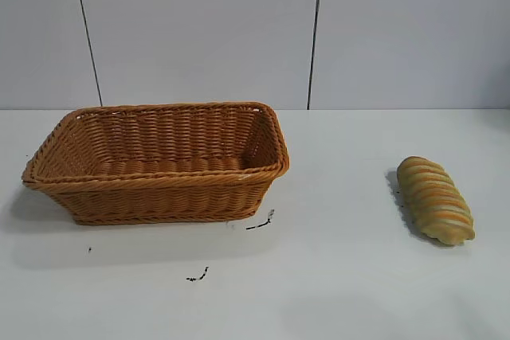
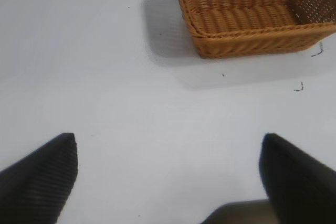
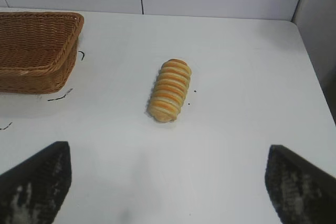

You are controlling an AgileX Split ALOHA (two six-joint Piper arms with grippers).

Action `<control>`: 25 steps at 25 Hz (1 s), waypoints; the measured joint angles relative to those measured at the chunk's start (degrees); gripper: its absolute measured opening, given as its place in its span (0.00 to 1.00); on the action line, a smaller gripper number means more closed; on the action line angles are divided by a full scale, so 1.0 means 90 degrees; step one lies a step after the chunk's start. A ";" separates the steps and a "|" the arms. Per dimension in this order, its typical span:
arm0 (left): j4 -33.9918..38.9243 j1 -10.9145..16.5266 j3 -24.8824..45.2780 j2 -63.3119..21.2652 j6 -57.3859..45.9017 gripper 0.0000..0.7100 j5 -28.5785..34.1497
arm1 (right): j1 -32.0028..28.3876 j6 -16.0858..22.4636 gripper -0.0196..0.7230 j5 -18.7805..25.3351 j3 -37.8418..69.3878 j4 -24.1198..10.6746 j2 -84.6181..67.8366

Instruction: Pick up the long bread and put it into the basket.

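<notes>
a: so, which step would you say this is?

b: the very start, by my reading. the long bread (image 1: 435,200) lies on the table (image 1: 343,276) at the right arm's side, well apart from the basket (image 1: 156,185), which sits on the left arm's side with nothing visible in it. neither arm appears in the exterior view.

a: and the fingers?

b: the right gripper (image 3: 169,182) is spread wide, holding nothing; its two dark fingertips (image 3: 35,182) frame the wrist view, with bare table between them. the loaf lies out ahead of that gap, not yet between the tips, and nothing touches it.

a: the other arm?

b: the left gripper (image 2: 169,174) is also released and empty, hanging over bare table with the basket farther off in its view. it looks idle to me.

a: what does the next move call for?

b: i'd judge the right arm should reach forward and down until the tips straddle the loaf across its narrow width, since it lies lengthwise away from the wrist, then close gently. after that comes a lift and a carry across to the basket.
</notes>
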 joint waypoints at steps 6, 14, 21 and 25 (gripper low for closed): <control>0.0000 0.0000 0.0000 0.0000 0.0000 0.97 0.0000 | 0.0000 0.0000 0.95 0.0000 0.0000 0.0000 0.0000; 0.0000 0.0000 0.0000 0.0000 0.0000 0.97 0.0000 | 0.0000 0.0000 0.95 0.0030 -0.0173 0.0000 0.0970; 0.0000 0.0000 0.0000 0.0000 0.0000 0.97 0.0000 | 0.0000 0.0000 0.95 0.0021 -0.0963 0.0000 0.4119; 0.0000 0.0000 0.0000 0.0000 0.0000 0.97 0.0000 | 0.0000 0.0000 0.95 -0.0143 -0.1524 0.0000 0.5842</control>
